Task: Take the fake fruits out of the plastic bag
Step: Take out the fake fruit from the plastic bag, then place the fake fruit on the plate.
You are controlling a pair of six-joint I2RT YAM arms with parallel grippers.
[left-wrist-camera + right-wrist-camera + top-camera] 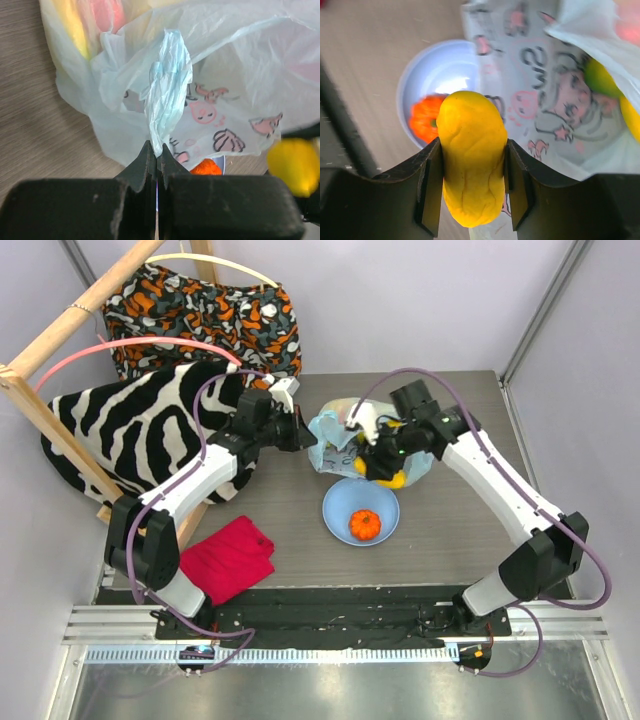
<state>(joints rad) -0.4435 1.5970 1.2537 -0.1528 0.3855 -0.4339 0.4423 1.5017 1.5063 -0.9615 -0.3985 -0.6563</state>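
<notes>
1. A red cloth (228,558) is lying on the near left of the table.
2. The left gripper (156,152) is pinching the bag's twisted handle (170,85), its jaws pressed together on the thin plastic.
3. The plastic bag (335,435) is sitting at the far middle of the table, just beyond the plate, with yellow (75,25), reddish (107,12) and green (600,77) fruits showing through it (only blurred shapes).
4. A blue plate (338,505) is holding the ribbed orange fruit (365,525).
5. The right gripper (472,165) is clamping the oblong yellow piece (470,155) outside the bag, over the plate's far rim.
</notes>
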